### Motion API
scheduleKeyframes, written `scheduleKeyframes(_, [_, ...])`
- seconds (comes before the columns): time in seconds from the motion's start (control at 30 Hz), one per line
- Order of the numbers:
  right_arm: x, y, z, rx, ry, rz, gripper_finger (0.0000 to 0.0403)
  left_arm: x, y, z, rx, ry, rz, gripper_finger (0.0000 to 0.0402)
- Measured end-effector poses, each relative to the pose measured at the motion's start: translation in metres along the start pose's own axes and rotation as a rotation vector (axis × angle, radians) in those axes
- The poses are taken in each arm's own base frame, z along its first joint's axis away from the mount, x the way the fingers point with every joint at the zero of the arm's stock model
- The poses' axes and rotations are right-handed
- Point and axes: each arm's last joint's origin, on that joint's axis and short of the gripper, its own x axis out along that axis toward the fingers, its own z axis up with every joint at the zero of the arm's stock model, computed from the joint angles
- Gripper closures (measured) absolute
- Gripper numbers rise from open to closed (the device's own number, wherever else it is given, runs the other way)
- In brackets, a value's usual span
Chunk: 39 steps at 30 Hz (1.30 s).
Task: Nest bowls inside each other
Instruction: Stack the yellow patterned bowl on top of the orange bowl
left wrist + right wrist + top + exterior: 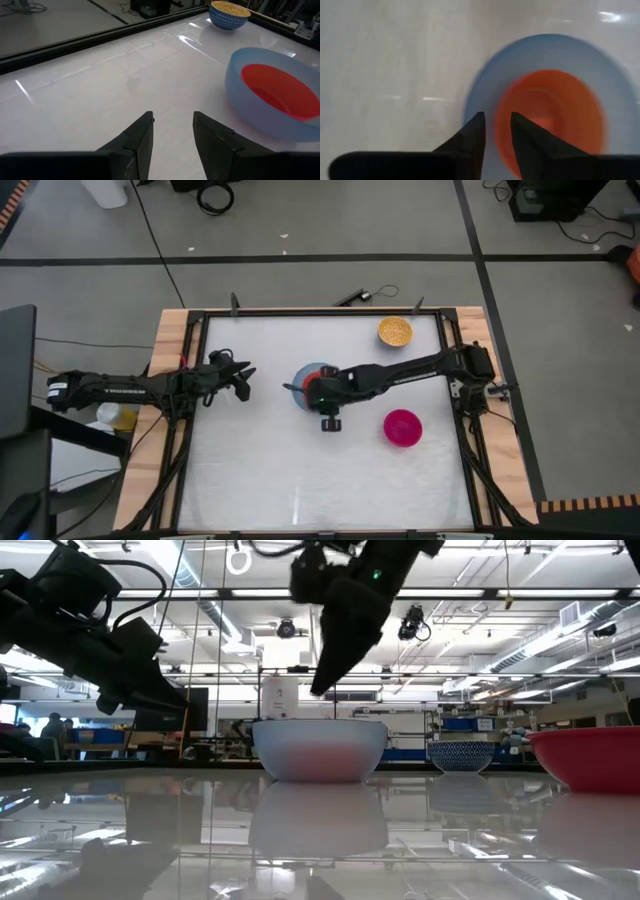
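The light blue bowl [302, 374] [320, 750] stands on its base near the table's middle, with the orange bowl [555, 110] [280, 90] nested inside it. My right gripper [496, 122] [325, 688] hangs open just above the blue bowl's rim, pointing steeply down over the orange bowl's edge and touching neither. A magenta bowl [402, 427] stands toward the near right. A bowl that is yellow inside and blue-patterned outside [395, 332] [229, 14] stands at the far right. My left gripper [245, 375] [172, 120] waits open to the left, nothing between its fingers.
A dark frame [320, 312] runs round the white table top. Bare table lies along the near side and between my left gripper and the blue bowl. The room behind holds shelves and lamps.
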Motion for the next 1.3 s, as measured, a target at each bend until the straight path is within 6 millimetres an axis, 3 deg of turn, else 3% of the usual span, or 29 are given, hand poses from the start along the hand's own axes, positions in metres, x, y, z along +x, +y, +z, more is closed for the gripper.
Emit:
scheduleKeyframes(0.17, [-0.051, -0.023, -0.008, 0.058, -0.012, -0.141, 0.0290, -0.001, -0.001, -0.001, 0.011, 0.007, -0.012, 0.0260])
scheduleKeyframes(0.27, [-0.077, -0.052, -0.031, 0.136, 0.008, -0.157, 0.0290, -0.001, -0.002, -0.001, 0.015, 0.007, -0.012, 0.0260])
scheduleKeyframes(0.4, [-0.092, -0.095, -0.075, 0.350, 0.045, -0.220, 0.0289, -0.001, -0.001, -0.001, 0.037, 0.006, -0.011, 0.0260])
scheduleKeyframes(0.57, [-0.079, -0.134, -0.128, 0.529, 0.149, -0.366, 0.0289, -0.001, -0.001, 0.000, 0.021, -0.001, -0.006, 0.0260])
scheduleKeyframes(0.7, [-0.065, -0.154, -0.152, 0.560, 0.232, -0.397, 0.0284, -0.001, -0.002, 0.002, -0.002, -0.024, -0.013, 0.0260])
scheduleKeyframes(1.0, [-0.041, -0.182, -0.168, 0.582, 0.287, -0.303, 0.0261, -0.001, -0.003, 0.002, -0.035, -0.021, -0.021, 0.0260])
scheduleKeyframes(1.3, [-0.022, -0.190, -0.177, 0.588, 0.373, -0.321, 0.0273, -0.001, -0.002, 0.001, -0.011, -0.016, -0.018, 0.0260])
